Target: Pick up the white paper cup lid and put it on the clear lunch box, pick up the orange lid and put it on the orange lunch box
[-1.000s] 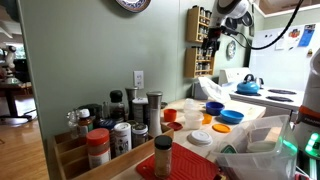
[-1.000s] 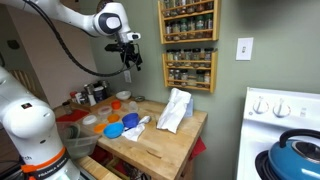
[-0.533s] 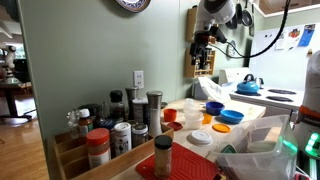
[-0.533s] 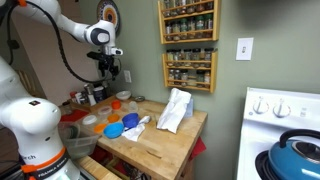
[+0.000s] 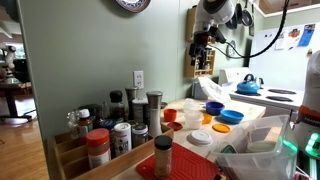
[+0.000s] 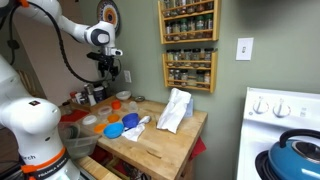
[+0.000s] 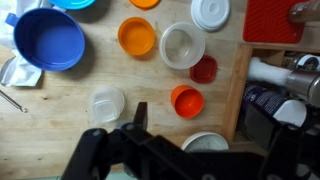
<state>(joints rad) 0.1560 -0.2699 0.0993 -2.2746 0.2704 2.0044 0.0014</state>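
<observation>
Orange lid (image 7: 137, 37), clear lunch box (image 7: 183, 45) and white paper cup lid (image 7: 210, 12) run left to right along the top of the wrist view, the white lid just beside the box's upper right rim. Gripper (image 6: 109, 74) hangs well above them and enters at that view's bottom edge, so the white lid lies up and to the right of it. Fingers are spread fully open; nothing visibly held.

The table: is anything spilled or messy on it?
Nothing looks spilled. Lids and tubs lie scattered apart, like the orange lid beside the clear tub. A crumpled white bag lies on the wooden table.
</observation>
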